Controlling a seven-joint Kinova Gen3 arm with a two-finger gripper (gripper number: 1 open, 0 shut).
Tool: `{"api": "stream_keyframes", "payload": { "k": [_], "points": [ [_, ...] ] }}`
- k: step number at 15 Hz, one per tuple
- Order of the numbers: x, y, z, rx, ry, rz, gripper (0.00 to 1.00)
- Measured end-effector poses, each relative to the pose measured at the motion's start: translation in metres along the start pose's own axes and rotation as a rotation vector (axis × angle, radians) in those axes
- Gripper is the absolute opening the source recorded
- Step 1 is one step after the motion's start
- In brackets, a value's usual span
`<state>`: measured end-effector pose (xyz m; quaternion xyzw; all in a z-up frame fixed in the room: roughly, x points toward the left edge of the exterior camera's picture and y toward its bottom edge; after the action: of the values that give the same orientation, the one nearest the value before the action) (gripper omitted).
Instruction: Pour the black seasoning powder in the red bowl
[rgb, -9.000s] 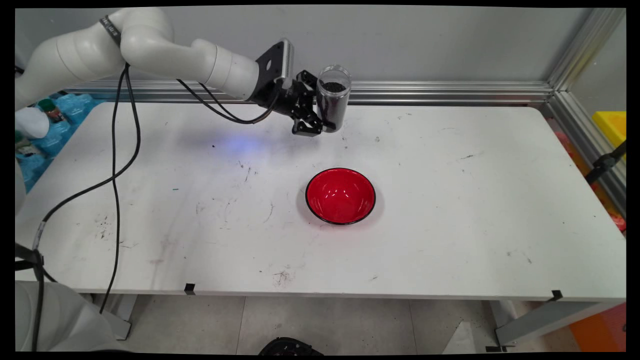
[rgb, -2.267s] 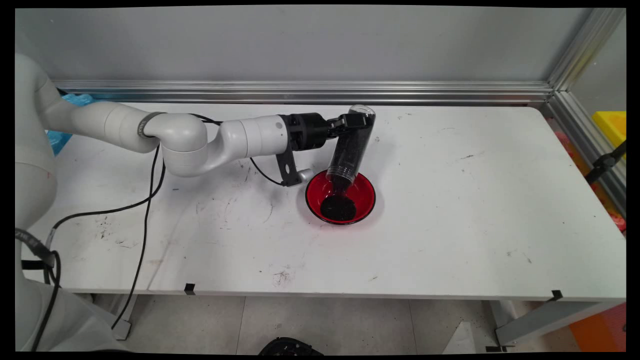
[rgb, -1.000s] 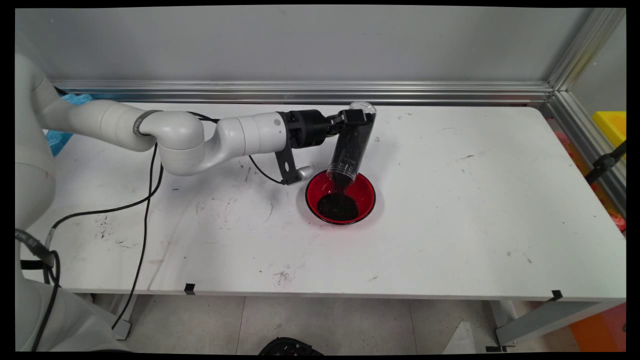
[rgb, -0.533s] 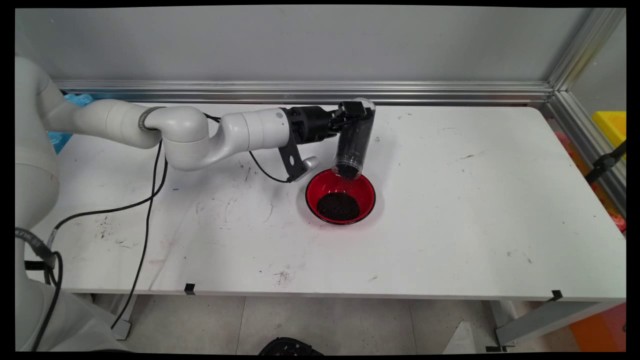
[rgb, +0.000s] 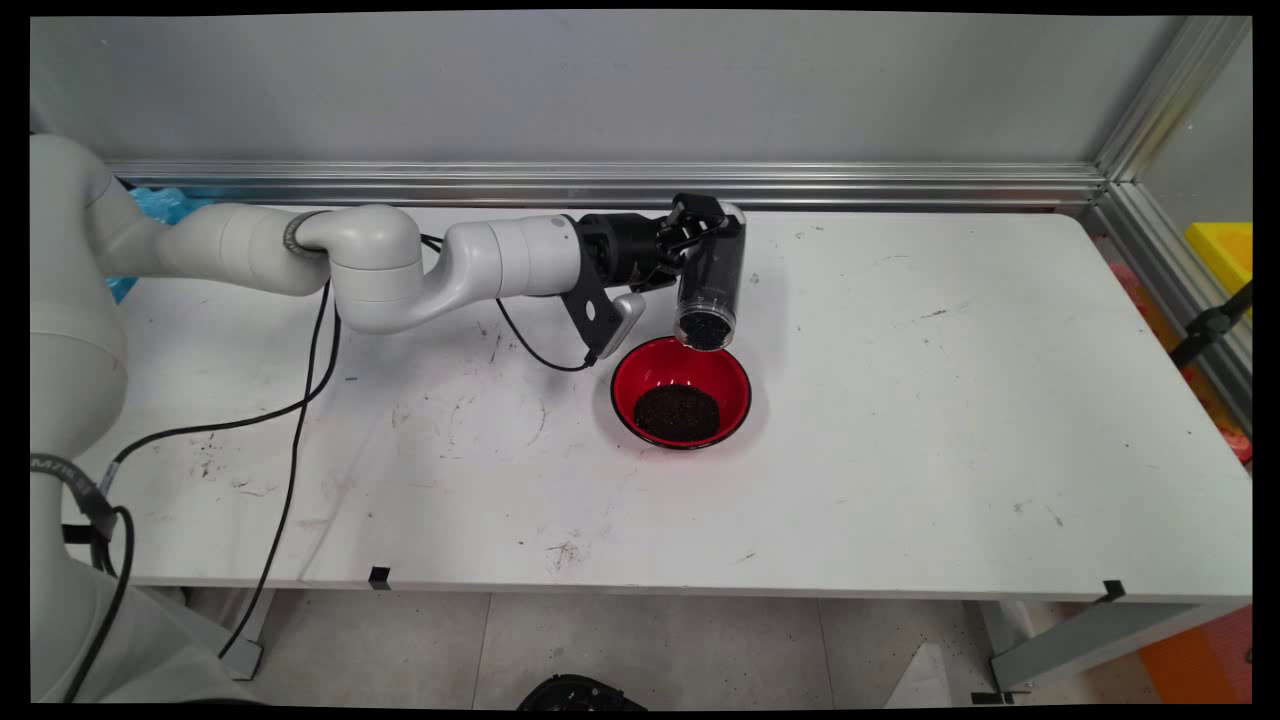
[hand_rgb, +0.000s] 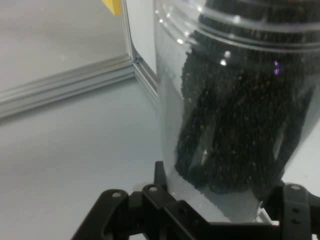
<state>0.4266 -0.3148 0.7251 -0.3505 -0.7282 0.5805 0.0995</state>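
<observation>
My gripper is shut on a clear plastic jar that is tipped mouth down above the far rim of a red bowl. Black grains still fill the jar's lower end at its mouth. A dark heap of the same grains lies in the bowl. In the hand view the jar fills the picture between the black linkage, with black grains clinging inside its wall. The jar's mouth hangs just above the bowl and does not touch it.
The white table stretches wide to the right and front of the bowl. An aluminium rail runs along the far edge. Black cables hang from the arm over the table's left part.
The jar went from upright and high at the back to tipped over the bowl, and grains poured in. Over the last second it has risen and swung closer to vertical.
</observation>
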Motion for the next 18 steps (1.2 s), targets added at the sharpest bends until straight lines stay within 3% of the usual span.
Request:
{"api": "stream_keyframes", "payload": {
  "k": [9, 18],
  "points": [
    [-0.009, 0.006, -0.008, -0.092, 0.010, -0.278, 0.00],
    [-0.044, -0.024, -0.016, -0.157, 0.038, -0.604, 0.00]
  ]
}}
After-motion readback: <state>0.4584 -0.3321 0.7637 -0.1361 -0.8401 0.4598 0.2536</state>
